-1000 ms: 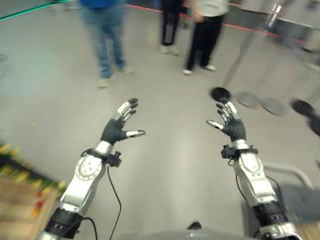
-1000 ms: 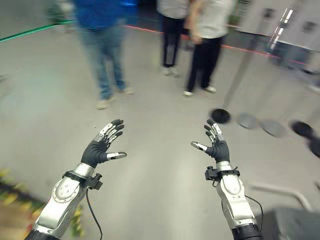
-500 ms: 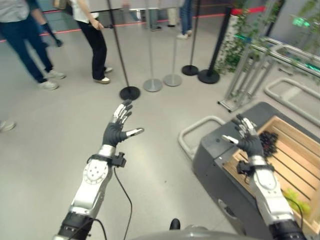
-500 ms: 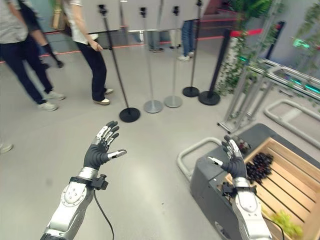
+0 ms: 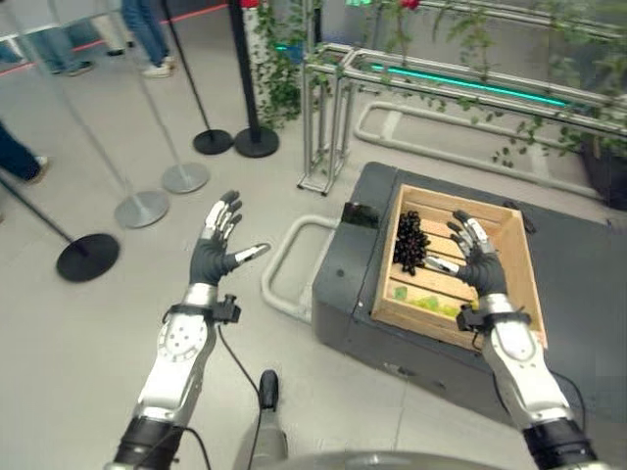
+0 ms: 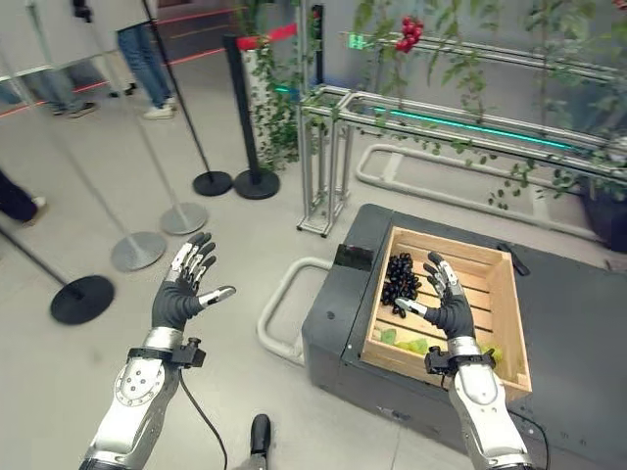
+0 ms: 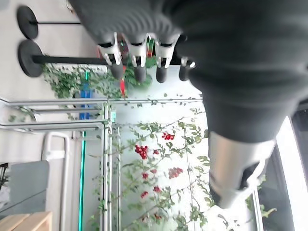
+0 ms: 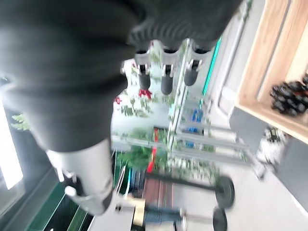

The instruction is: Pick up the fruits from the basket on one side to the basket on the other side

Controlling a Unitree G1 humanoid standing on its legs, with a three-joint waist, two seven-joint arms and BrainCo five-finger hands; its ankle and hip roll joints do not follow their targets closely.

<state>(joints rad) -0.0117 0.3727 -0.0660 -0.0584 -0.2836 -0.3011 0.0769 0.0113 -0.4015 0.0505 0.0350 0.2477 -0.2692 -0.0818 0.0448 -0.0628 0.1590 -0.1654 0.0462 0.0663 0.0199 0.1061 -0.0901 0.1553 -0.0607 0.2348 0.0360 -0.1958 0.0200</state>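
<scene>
Both hands spread, empty: left hand [image 5: 217, 257] frame left over floor; right hand [image 5: 479, 262] above wooden crate [image 5: 519, 257] holding dark grapes [image 5: 411, 241].

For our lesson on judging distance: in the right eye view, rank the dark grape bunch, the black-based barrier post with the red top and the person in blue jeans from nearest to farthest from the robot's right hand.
1. Dark grape bunch, in the wooden slatted crate, just left of the right hand.
2. Black-based barrier post with the red top, left of centre by the plants, on the floor.
3. Person in blue jeans, at the upper left.
</scene>
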